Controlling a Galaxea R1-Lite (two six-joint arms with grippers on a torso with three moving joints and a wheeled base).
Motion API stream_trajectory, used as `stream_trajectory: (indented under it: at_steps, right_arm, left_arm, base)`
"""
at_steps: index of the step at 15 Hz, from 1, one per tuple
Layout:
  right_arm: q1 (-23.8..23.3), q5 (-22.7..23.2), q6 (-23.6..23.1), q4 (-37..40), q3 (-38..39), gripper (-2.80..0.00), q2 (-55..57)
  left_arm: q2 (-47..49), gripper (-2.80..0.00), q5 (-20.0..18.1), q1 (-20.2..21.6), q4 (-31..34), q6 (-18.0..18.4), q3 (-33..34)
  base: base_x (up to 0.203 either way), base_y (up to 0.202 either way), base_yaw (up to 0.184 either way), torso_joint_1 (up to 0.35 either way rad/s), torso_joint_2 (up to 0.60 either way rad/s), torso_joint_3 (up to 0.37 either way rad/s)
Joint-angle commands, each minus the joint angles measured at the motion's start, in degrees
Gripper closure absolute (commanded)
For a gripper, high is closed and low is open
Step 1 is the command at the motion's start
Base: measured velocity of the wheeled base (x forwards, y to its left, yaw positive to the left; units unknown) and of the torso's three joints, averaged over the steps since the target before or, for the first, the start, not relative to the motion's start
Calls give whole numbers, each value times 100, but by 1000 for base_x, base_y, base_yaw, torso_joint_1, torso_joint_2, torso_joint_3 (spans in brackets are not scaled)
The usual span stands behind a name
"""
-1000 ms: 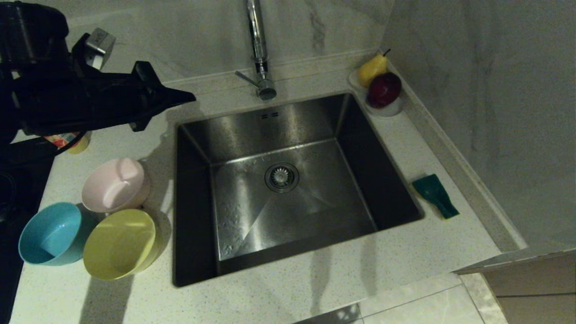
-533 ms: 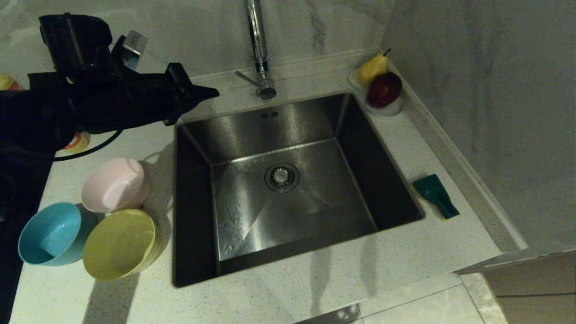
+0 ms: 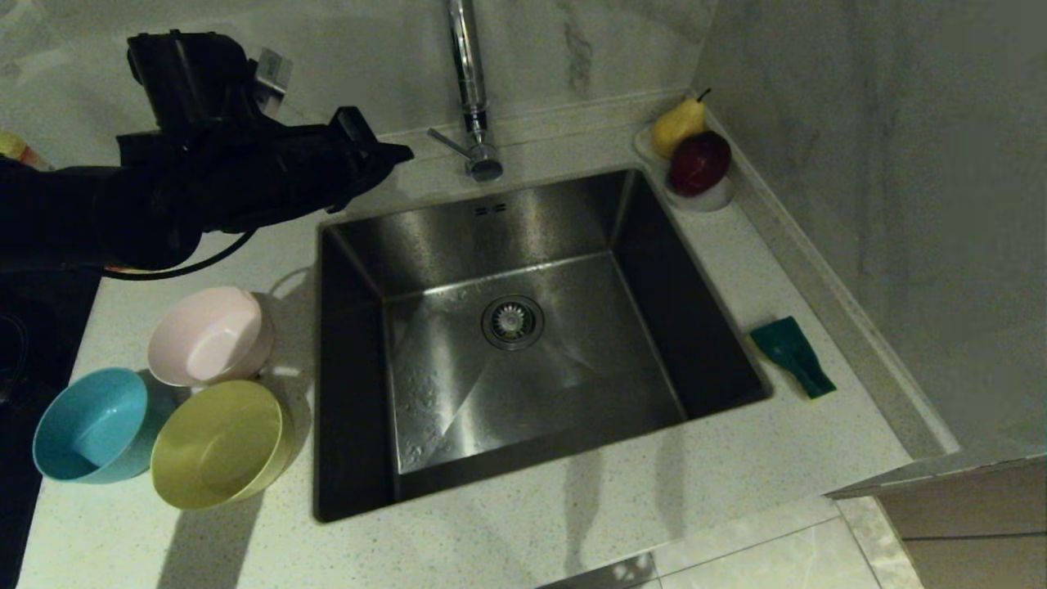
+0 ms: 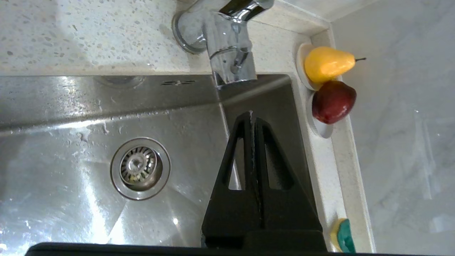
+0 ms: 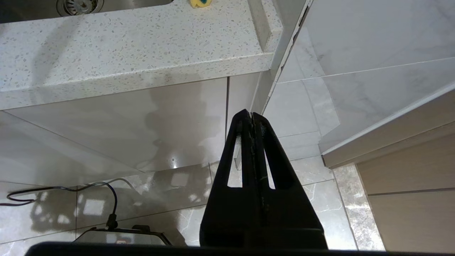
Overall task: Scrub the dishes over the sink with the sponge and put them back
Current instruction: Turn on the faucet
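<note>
I see the square brushed-steel sink (image 3: 523, 327); left of it sit three smooth round bowls, pink (image 3: 208, 335), blue (image 3: 90, 425), yellow (image 3: 217, 443). The rectangular sponge (image 3: 792, 355) lies right of it. My left gripper (image 3: 401, 153), fingers pressed together, reaches level over its back-left corner; the right gripper (image 5: 251, 115), also pinched closed, hangs higher than the counter, out past its edge.

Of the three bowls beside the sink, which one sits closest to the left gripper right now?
The pink bowl. It lies farthest back of the three, just below the shut left gripper; the blue bowl and yellow bowl sit nearer the counter's front edge.
</note>
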Motion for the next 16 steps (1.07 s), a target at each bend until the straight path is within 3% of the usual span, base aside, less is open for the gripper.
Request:
stream_trajectory:
  at_steps: [1,8,12,16]
  right_arm:
    - [0,2,-2,-2,1,0,2]
    - [0,2,-2,-2,1,0,2]
    - [0,2,-2,-11,1,0,2]
    - [0,2,-2,-9,1,0,2]
  left_arm:
    - [262,0,95,-10,-72,-17,-196]
    - [601,0,240,-24,-196,-35,-758]
    - [865,0,279,-156,28,-40,-1424]
    - [1006,0,556,-172,7,-35,-1261]
  base:
    - [0,0,0,0,0,0]
    - [0,0,0,0,0,0]
    - [0,0,0,0,0,0]
    - [0,0,0,0,0,0]
